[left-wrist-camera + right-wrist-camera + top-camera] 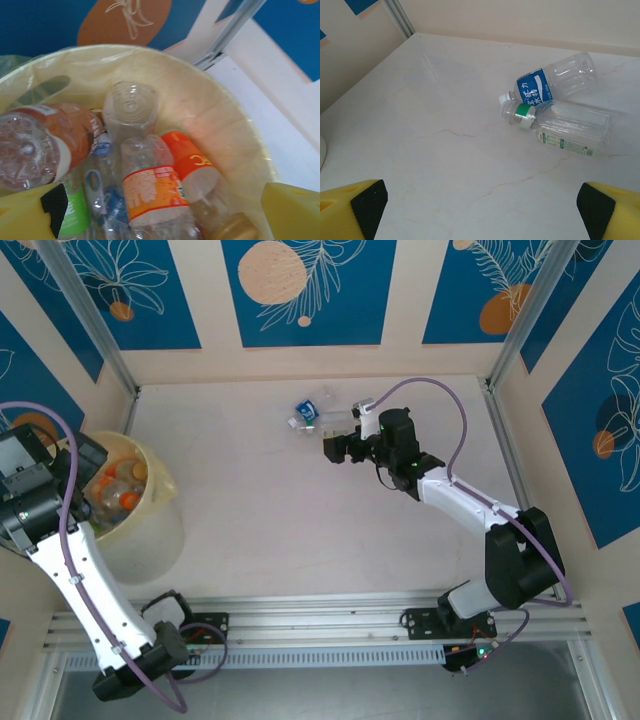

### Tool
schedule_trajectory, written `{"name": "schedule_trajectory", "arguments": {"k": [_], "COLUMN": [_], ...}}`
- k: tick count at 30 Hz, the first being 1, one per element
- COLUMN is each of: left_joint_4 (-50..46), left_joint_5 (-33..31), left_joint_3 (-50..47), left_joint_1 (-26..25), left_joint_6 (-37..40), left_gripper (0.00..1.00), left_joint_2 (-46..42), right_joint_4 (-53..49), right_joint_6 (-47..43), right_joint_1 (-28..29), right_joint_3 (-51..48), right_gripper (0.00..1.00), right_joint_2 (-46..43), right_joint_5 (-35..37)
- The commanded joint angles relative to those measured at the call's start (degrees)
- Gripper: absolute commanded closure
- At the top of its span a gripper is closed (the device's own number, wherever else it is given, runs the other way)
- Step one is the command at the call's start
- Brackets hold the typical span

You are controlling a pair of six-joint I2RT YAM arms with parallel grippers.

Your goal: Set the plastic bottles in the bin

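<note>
— Two clear plastic bottles [308, 412] lie near the worktop's [270, 510] far edge; the round pale yellow translucent bin [160, 525] stands at its left edge.
— Left wrist?
— The left gripper [160, 220] hangs wide open over orange-labelled bottles [152, 192] inside the bin.
— Right wrist?
— The right gripper [480, 210] gapes empty near both.

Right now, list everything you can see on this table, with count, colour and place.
table: one, pale marbled, between the walls.
bin: one, pale yellow, at the left.
bottles in the bin: at least six, clear, with orange, red, blue or green labels, piled.
blue-label bottle: one, clear, lying far middle.
green-cap bottle: one, clear, lying beside it.
wall panels: blue and orange, behind.
left gripper: yellow fingers, open, above the bin.
right gripper: yellow fingers, open, near the loose bottles.
</note>
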Motion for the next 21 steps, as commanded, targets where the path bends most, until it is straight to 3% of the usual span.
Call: {"name": "schedule_trajectory", "arguments": {"k": [1, 6, 10, 16, 21], "left_joint_4": [0.12, 6.40, 11.06, 8.37, 4.91], "left_joint_5": [-5.27, -3.24, 5.23, 5.66, 11.96], "left_joint_3": [-2.99, -12.89, -18.95, -11.50, -2.03], "left_joint_1": [1.35, 6.42, 11.24, 11.20, 10.53], "left_joint_6": [1.80, 0.88, -1.26, -1.91, -2.78], "left_gripper": [0.00, 0.00, 0.00, 0.00, 0.00], "left_joint_2": [0.99, 1.88, 4.35, 1.11, -1.30], "right_joint_4": [-0.75, -0.84, -1.40, -1.09, -0.63], "right_joint_6": [-1.60, -1.82, -1.99, -1.57, -1.36], "right_joint_1": [0.31, 0.44, 0.49, 0.89, 1.36], "right_joint_3": [1.75, 1.67, 1.93, 1.57, 1.34], "right_gripper": [0.01, 0.01, 0.00, 0.00, 0.00], "right_joint_2": [0.48, 0.76, 1.03, 0.78, 0.89], "right_joint_5": [1.12, 1.69, 1.66, 2.37, 2.30]}}
